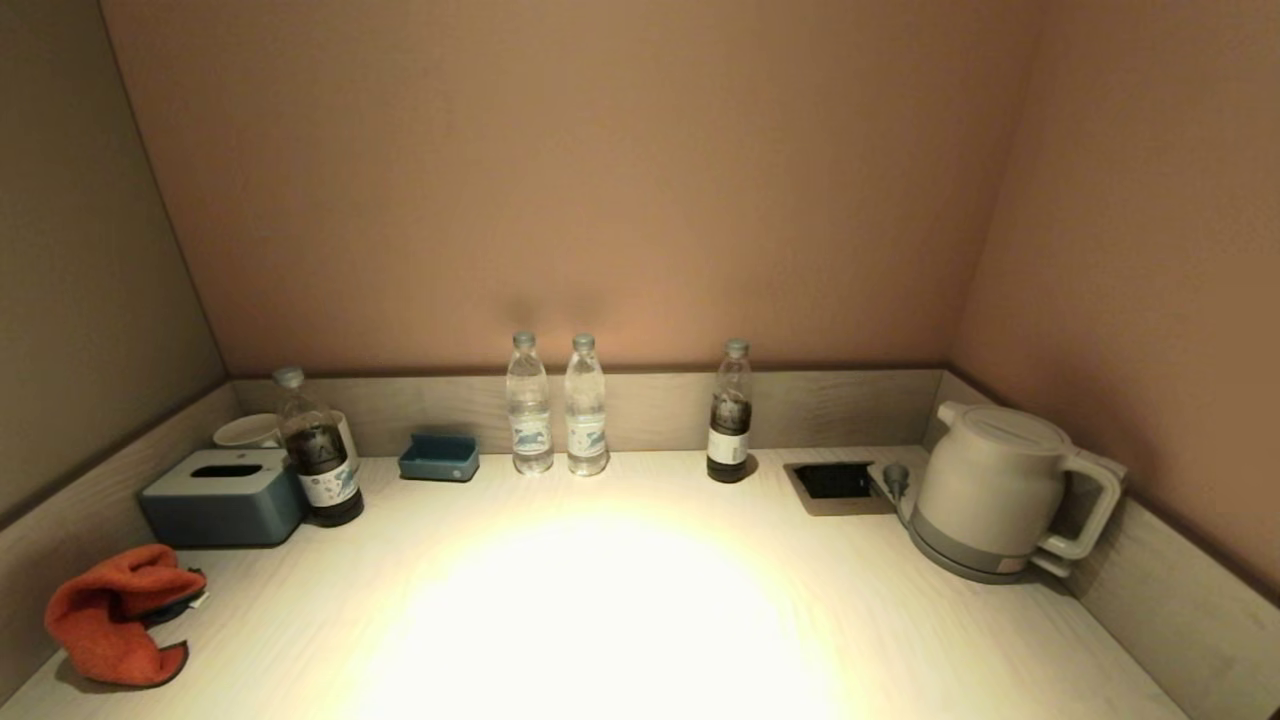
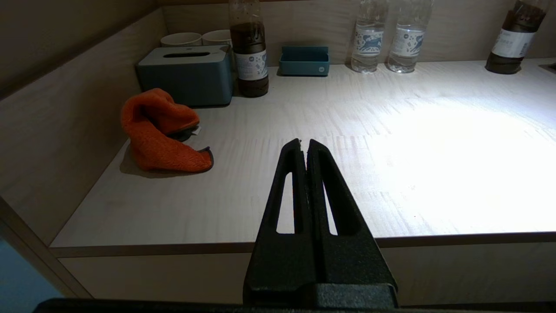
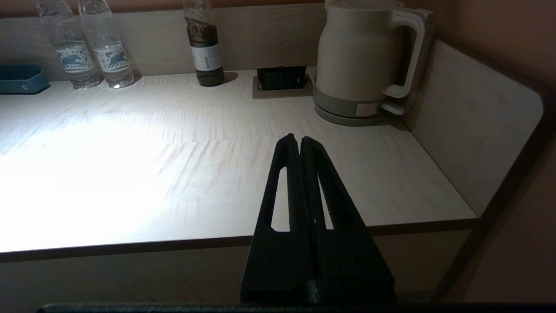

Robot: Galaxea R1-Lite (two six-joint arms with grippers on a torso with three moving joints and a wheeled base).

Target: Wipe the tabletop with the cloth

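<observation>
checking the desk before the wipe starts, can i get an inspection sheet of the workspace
surface: tabletop, pale wood grain, bright light pool mid-desk, low rim behind and at both sides
job's things: cloth, orange, crumpled at near left beside the rim, not held
clutter: tissue box, two cups, two dark bottles, blue tray, two water bottles, socket panel, kettle
grippers: left gripper shut, empty, off the front edge; right gripper likewise
cables: nothing seen
surroundings: plain walls on three sides
</observation>
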